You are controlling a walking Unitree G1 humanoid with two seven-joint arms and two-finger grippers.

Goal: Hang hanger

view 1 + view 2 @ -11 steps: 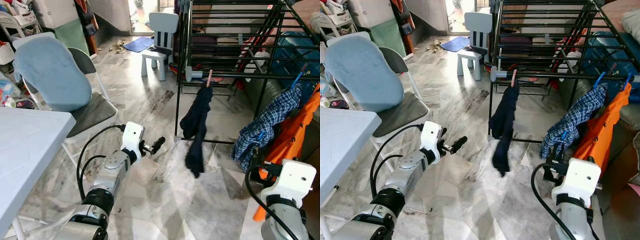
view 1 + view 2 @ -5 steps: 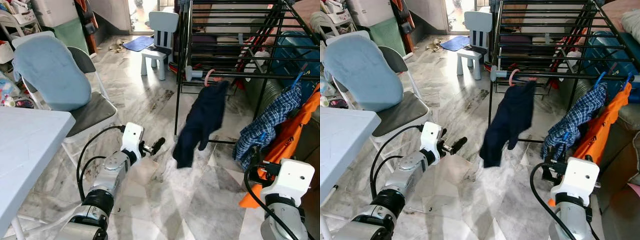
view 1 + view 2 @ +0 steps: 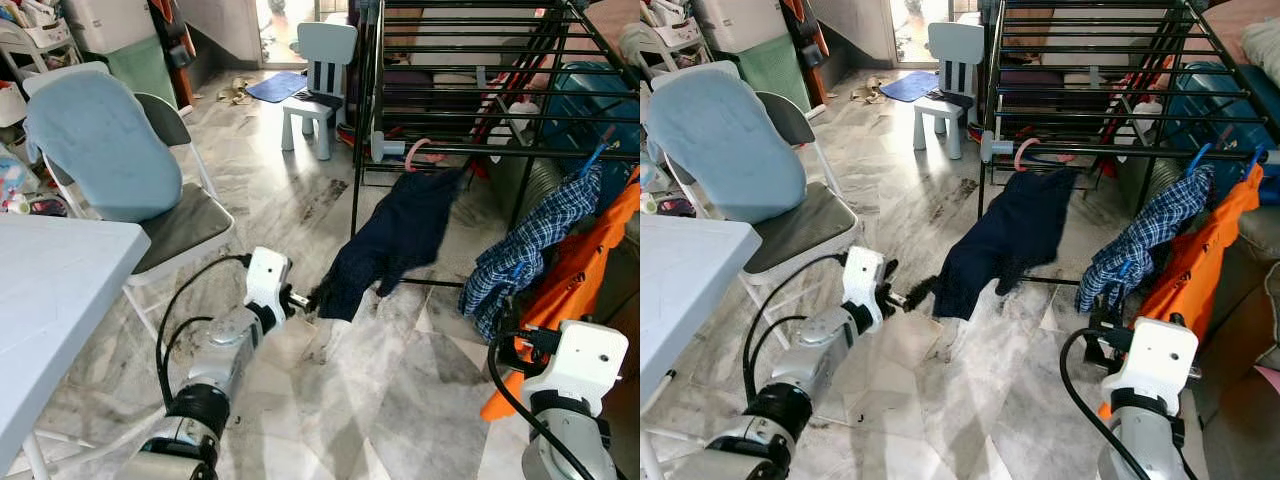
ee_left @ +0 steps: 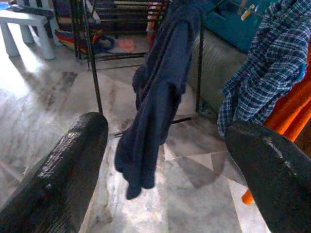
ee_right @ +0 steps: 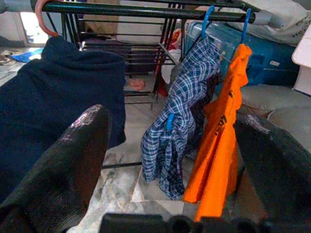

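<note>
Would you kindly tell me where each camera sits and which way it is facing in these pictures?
Left eye view: on the head, looking forward and down at the drying rack and dark blue garment; both silver arms show.
Right eye view: beside it, the same scene.
Left wrist view: along the left hand, its black fingers apart, toward the garment.
Right wrist view: along the right hand, toward the plaid shirt and orange garment.
Shared: all four show the dark blue garment.
</note>
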